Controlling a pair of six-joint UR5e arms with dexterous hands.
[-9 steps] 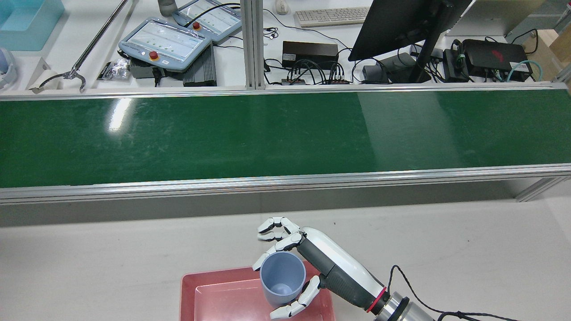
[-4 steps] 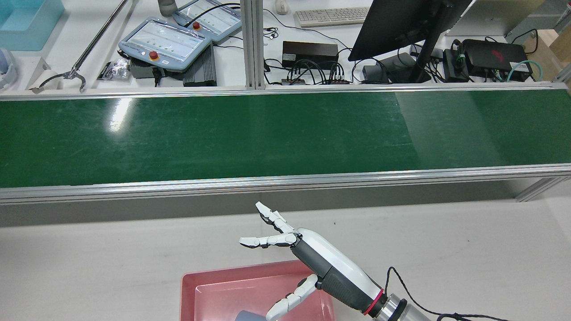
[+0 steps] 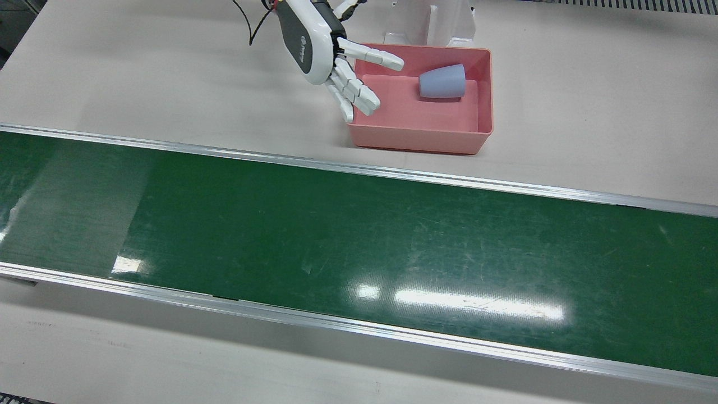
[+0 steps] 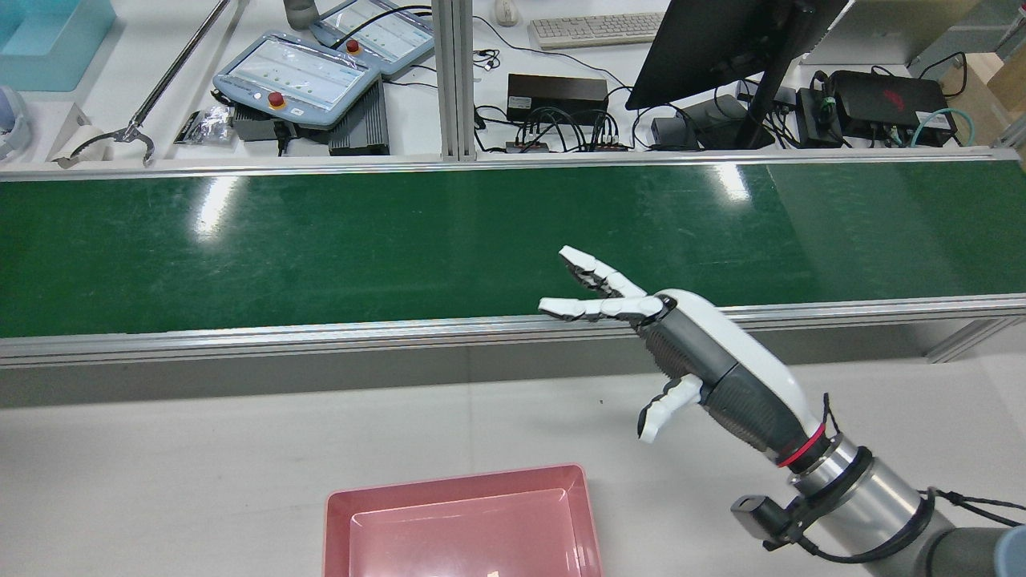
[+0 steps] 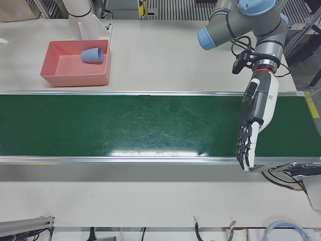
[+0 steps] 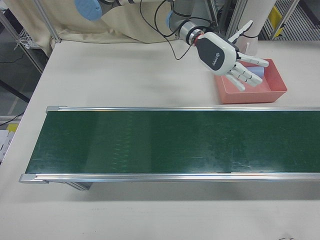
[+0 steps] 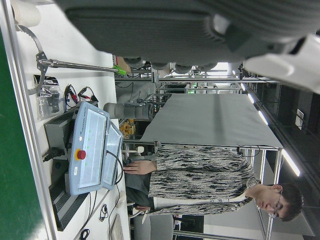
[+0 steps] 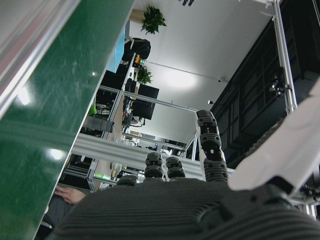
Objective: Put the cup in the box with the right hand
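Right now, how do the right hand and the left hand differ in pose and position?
The right hand is raised at the edge of the pink box, where the cup lies on its side; the left hand hangs over the green belt, far from the box. The right hand's fingers spread out sideways; the left hand's point out nearly level, close together. Both are open and hold nothing.

— Front view: almost straight down on the green conveyor belt (image 3: 359, 241), pedestals at the top edge. Rear view?

— High behind, facing forward across the desk (image 4: 200, 465) to the same belt. Both share the pink box (image 3: 420, 134).

— Left-front and right-front: from the operators' side, one half each, box in both.

— Hand views: very close, lying sideways, looking past dark palm undersides toward the room.
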